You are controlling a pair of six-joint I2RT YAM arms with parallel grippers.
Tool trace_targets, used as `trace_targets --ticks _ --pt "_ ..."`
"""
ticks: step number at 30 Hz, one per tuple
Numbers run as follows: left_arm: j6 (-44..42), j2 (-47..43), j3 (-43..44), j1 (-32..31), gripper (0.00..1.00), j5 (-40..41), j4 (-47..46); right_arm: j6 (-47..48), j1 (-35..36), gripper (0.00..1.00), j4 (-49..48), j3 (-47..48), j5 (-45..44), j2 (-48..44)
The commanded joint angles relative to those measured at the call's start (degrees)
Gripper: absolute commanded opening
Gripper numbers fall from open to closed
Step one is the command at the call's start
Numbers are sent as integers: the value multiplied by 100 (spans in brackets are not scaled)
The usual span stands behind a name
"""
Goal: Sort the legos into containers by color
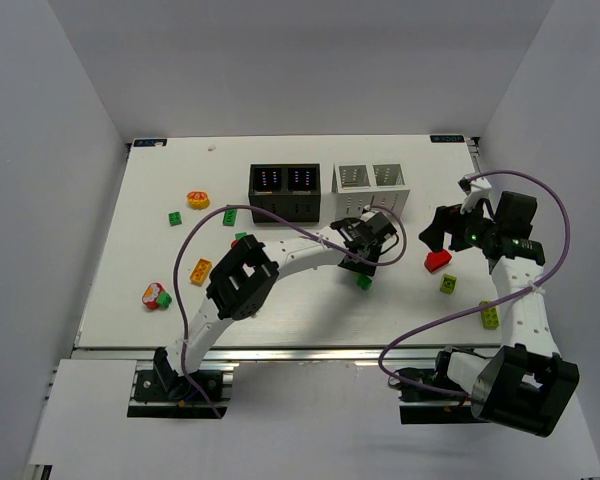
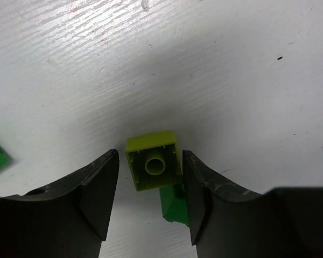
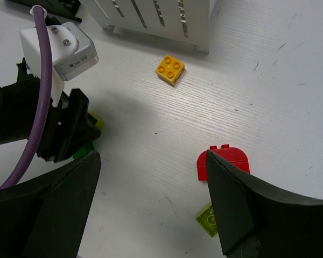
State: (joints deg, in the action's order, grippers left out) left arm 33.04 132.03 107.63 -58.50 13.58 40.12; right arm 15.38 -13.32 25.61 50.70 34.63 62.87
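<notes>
The left tool (image 2: 150, 158) stands spread, its two fingers set either side of a lime brick (image 2: 153, 166) without yet pinching it. The right finger looks to be touching the brick's flank, while a thin gap shows on the left side. The brick lies on the worktop (image 2: 215, 64) hollow side up. It is square, so it has no long axis to favour. Its flanks run nearly parallel to the finger faces, turned only slightly. A squeeze straight inward should therefore catch it squarely. A green brick (image 2: 172, 207) sits tucked against its near edge, just beside the right finger, and might be nudged or dragged along.

From above, this tool is just in front of the white container (image 1: 372, 185), with the black container (image 1: 285, 190) to its left. The left arm is clearly the nearer one for this piece.

The right tool (image 3: 152, 156) hovers wide open and holds nothing. A red rounded brick (image 3: 223, 161) lies at its right fingertip.
</notes>
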Motion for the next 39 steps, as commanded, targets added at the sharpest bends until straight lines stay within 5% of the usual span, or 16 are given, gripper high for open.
trace_targets --ticks 1,2,6,11,14,16,18,27,39 --pt "-8 -45 83 -30 49 144 -30 -52 -56 83 -56 -7 123 -56" --pt "-8 -72 74 -30 49 145 -56 -44 -65 83 -47 -7 114 -47" --pt "-25 -195 108 -30 23 197 -101 -8 -65 83 -29 -25 158 -73" --pt "-131 -458 591 -30 17 162 -91 167 -74 78 -56 -51 298 -231" --pt "-157 -818 697 58 17 -13 -399 325 -74 60 -56 -51 588 -319" --pt "-105 -1047 733 233 16 -337 -688 440 -74 24 -3 -25 773 -337" --pt "18 -1205 715 479 15 -689 -1074 484 -74 0 -3 -25 835 -354" --pt "536 -934 1338 1288 14 -2095 -2139 572 -74 0 -29 -139 852 -495" --pt "1047 -28 2051 1412 19 -2150 -3545 422 -74 0 -64 -332 958 -627"
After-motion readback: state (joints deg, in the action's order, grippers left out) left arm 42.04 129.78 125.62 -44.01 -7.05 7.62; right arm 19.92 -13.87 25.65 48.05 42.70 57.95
